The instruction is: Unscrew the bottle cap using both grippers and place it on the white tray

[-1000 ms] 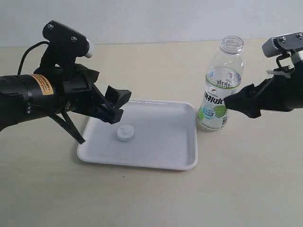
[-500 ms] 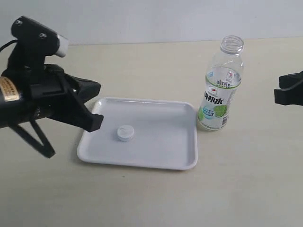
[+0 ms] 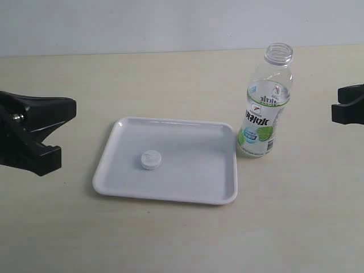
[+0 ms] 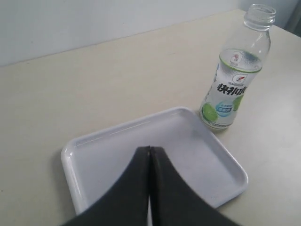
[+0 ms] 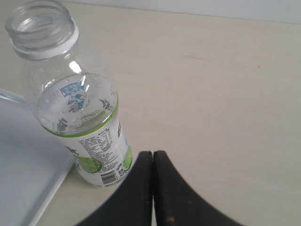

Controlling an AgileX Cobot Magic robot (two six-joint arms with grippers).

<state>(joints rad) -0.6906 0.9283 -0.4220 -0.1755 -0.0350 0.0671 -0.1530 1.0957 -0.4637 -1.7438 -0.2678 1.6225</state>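
Pale tabletop (image 3: 170, 74) under a plain wall: in the exterior view you can see that both arms have pulled back to the frame edges within the last second. The left pincer (image 3: 31, 133) has drawn away from the white tray (image 3: 193, 170), and the right pincer (image 3: 350, 112) has backed off from the bottle (image 3: 264, 114). The bottle stands upright and open-necked just beside the tray's right rim. The bottle cap (image 3: 151, 160) lies alone on the tray, left of its middle, touched by nothing.

From the left wrist view, your left pincer (image 4: 149, 151) is now pressed together on nothing, its fingers hiding the cap.

From the right wrist view, the right pincer (image 5: 153, 155) is likewise pressed together and empty, with the capless bottle near it.

I'd judge the task finished; nothing more needs gripping.
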